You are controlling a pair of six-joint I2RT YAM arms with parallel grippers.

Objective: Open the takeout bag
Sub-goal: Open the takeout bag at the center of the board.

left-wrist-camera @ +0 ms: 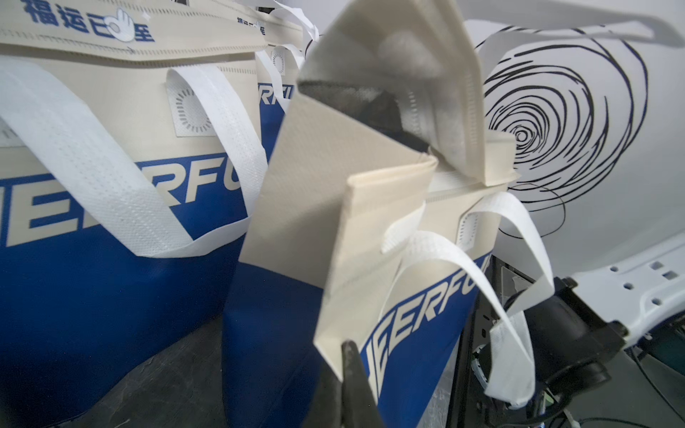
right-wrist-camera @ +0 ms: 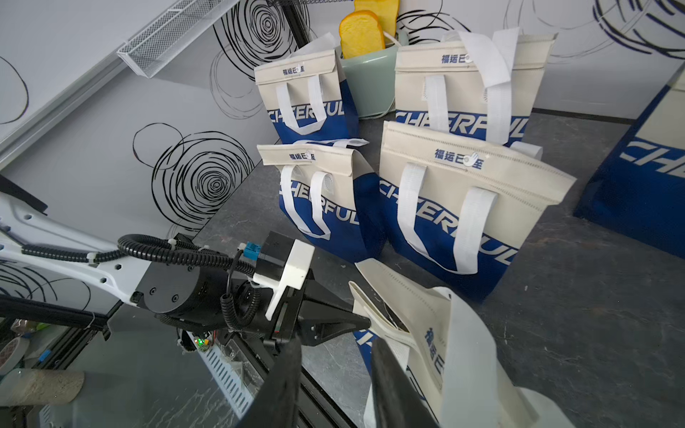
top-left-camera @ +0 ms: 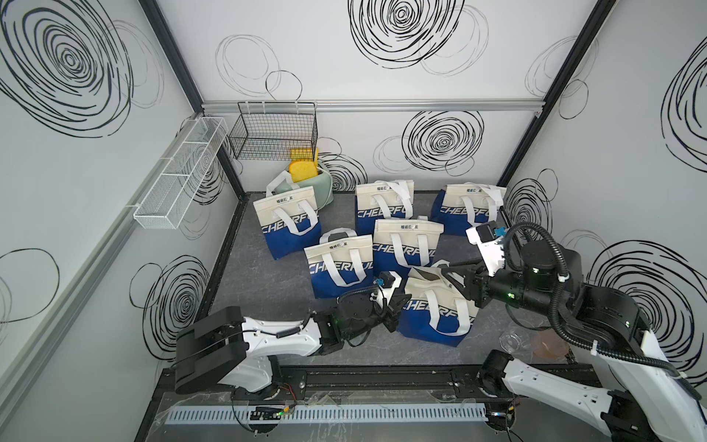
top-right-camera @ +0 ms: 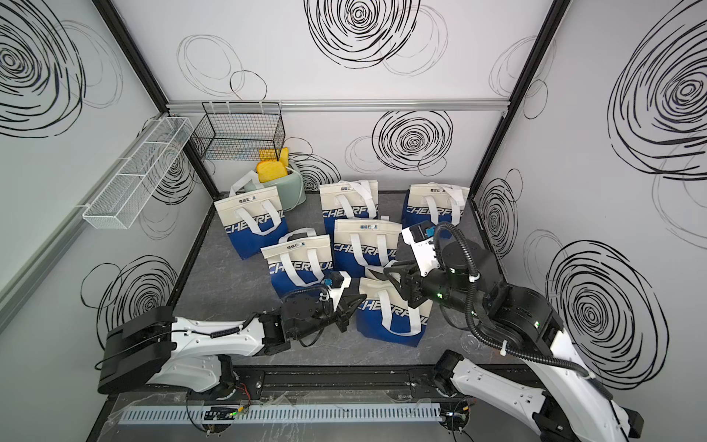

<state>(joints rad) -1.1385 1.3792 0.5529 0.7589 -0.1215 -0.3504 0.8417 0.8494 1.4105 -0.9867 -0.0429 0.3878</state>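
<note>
The takeout bag, cream above and blue below with white handles, stands nearest the front of the table. My left gripper is shut on the bag's cream left edge; the left wrist view shows the closed fingertips pinching that edge. The top flap is lifted and a dark opening shows beneath it. My right gripper hovers over the bag's top, jaws apart with nothing between them, beside the raised flap.
Several identical closed bags stand behind. A green toaster with yellow bread slices sits at the back left under a black wire basket. A clear glass and a brownish bowl lie front right.
</note>
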